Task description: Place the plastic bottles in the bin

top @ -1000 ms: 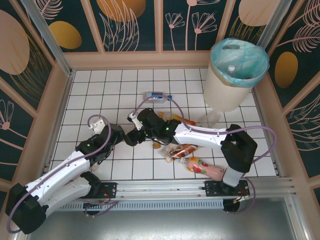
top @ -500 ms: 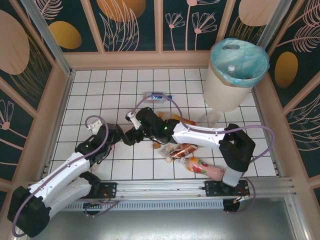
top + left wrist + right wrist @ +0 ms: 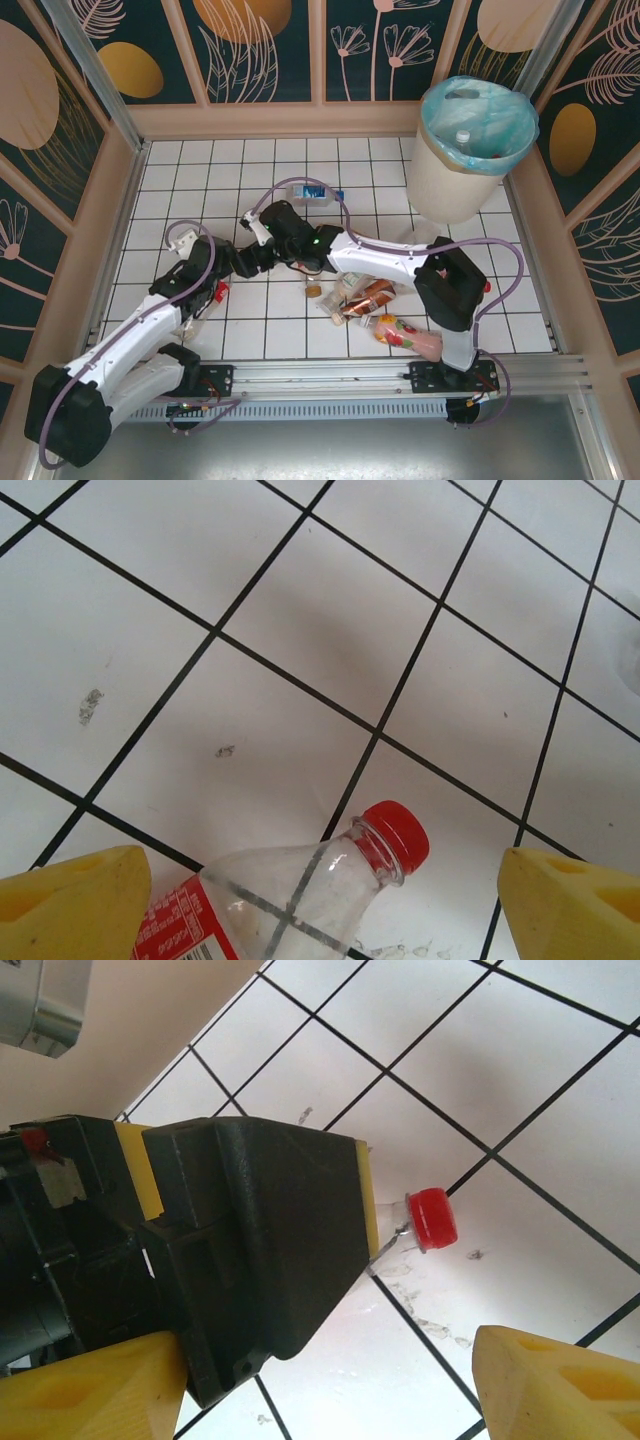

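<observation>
Tiles point(image 3: 330, 610) hold a red-labelled bottle point(image 3: 290, 890) within the wide left tool point(image 3: 322, 902); wide right tool point(image 3: 325, 1385) faces its cap point(image 3: 433, 1219).

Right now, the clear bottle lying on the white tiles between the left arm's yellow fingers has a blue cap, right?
Not quite: the cap is red, not blue, as the left wrist view shows. The rest holds: the clear bottle lies on the white tiles between the yellow fingers of the left gripper.

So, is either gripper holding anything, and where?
Nothing held: the red-capped bottle lies loose between the left gripper's open fingers; right gripper open, empty.
</observation>
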Robot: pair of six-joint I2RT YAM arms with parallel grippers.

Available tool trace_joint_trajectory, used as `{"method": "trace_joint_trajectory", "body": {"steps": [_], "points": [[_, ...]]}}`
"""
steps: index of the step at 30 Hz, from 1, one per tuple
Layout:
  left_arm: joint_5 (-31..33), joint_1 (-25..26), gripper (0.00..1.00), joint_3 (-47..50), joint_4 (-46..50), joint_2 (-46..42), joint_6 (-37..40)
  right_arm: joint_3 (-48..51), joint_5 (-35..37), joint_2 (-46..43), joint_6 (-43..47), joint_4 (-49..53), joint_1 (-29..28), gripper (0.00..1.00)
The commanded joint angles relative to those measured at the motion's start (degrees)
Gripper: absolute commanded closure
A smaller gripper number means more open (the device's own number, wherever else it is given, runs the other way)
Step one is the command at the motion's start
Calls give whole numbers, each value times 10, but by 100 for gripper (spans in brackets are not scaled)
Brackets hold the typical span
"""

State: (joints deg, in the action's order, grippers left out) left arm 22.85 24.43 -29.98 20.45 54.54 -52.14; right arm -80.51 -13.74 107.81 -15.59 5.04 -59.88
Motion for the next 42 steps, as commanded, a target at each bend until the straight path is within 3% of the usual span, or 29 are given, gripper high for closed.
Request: {"method": "trace_joint_trajectory", "body": {"steps": [1,11,16,22,27,29,34,42], "points": [[-40,-22,10,-17,-22,16,37,-19,10,4,-14,0,14,25],[-101,-94,8,-18,-26,13,69,-16,8,7,-18,3,17,25],[-104,-95,8,-24,2,-16,63,-23,4,13,-22,1,17,25],[-51,-95,8,-54,67,-25,61,-56,-4,-7,-21,76,15,26],[-35,-95,8,-106,91,-51,49,29,-5,-58,-31,-5,17,26],[-26,-95,8,-114,97,-78,42,19,-22,-53,-51,-14,20,26],[-11,-95,9,-89,101,-108,30,3,-38,-31,-83,-40,18,27],[-52,-95,11,-24,77,-125,-21,-19,-8,26,-130,-59,44,27]]}}
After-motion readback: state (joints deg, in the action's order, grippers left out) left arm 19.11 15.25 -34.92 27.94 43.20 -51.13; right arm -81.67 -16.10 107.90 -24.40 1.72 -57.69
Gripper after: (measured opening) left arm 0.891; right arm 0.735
